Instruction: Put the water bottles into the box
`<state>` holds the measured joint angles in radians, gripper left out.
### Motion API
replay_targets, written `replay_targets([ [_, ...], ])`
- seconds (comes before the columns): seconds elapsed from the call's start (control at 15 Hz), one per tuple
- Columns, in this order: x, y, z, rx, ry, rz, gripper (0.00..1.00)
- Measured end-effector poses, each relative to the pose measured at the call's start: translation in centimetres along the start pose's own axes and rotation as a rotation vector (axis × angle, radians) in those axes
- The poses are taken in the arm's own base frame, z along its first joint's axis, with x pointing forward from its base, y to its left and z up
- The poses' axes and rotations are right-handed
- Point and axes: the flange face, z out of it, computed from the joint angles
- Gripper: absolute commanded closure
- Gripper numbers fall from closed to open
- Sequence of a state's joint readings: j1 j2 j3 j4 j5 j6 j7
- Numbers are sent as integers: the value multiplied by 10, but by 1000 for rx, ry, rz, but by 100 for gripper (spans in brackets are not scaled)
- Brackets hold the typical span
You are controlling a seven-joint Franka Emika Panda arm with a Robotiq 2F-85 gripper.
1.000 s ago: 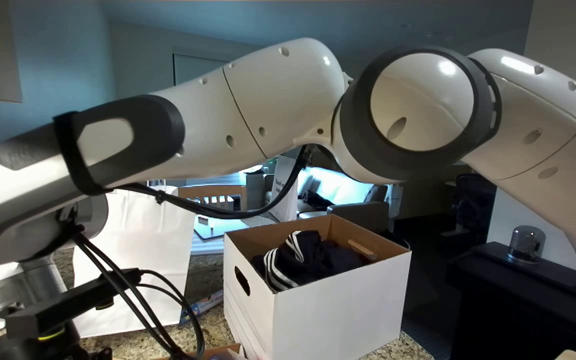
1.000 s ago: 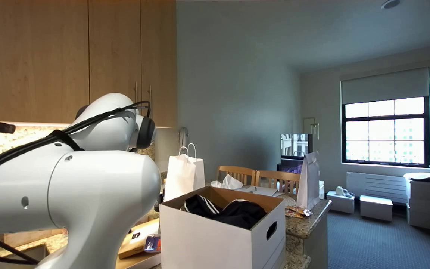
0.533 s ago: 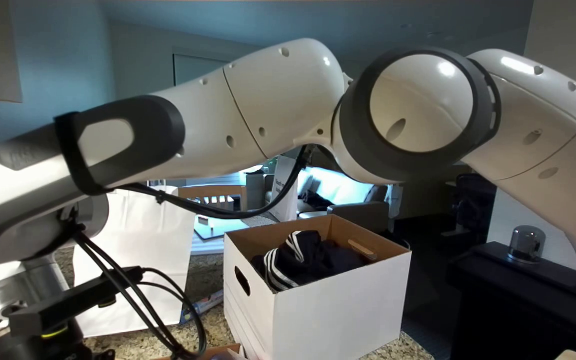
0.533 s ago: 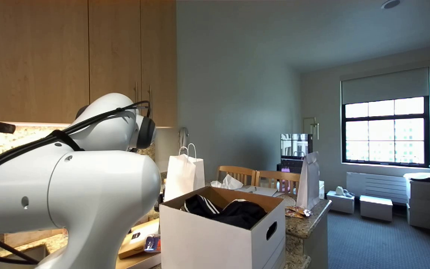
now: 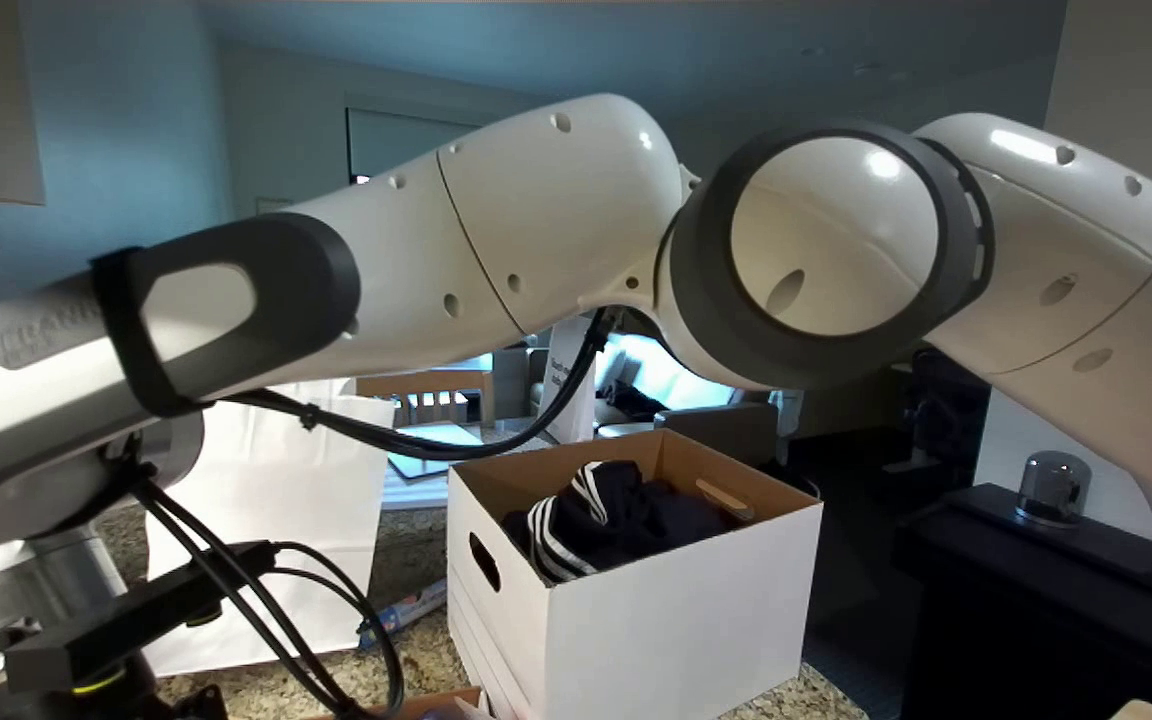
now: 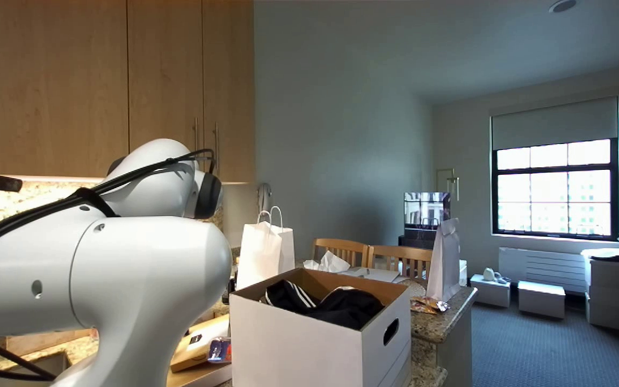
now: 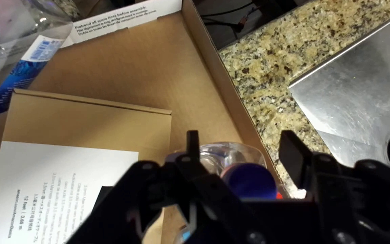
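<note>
The jaws are spread apart, with a clear, purple-ended bottle point(image 7: 232, 152) seen between them in a cardboard tray point(image 7: 141, 61); contact cannot be told. Well to the side of the jaws, the white box point(image 5: 676, 615) is part-filled with dark cloth point(image 5: 631, 520).

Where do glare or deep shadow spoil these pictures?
In an exterior view, the window panes glow nearly white; in an exterior view, the near paper bag looks washed out and the dark furniture shows little detail; in the wrist view, the claw is nearly a black silhouette and the sink carries soft pale reflections.
</note>
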<state>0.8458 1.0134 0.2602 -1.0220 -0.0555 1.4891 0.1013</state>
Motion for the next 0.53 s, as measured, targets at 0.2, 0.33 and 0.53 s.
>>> replay_targets([
  [0.2,5,-1,-1,-16,12,-1,47],
  [0.33,8,-3,-4,-30,22,-2,61],
  [0.53,10,-7,-8,-44,38,-5,80],
])
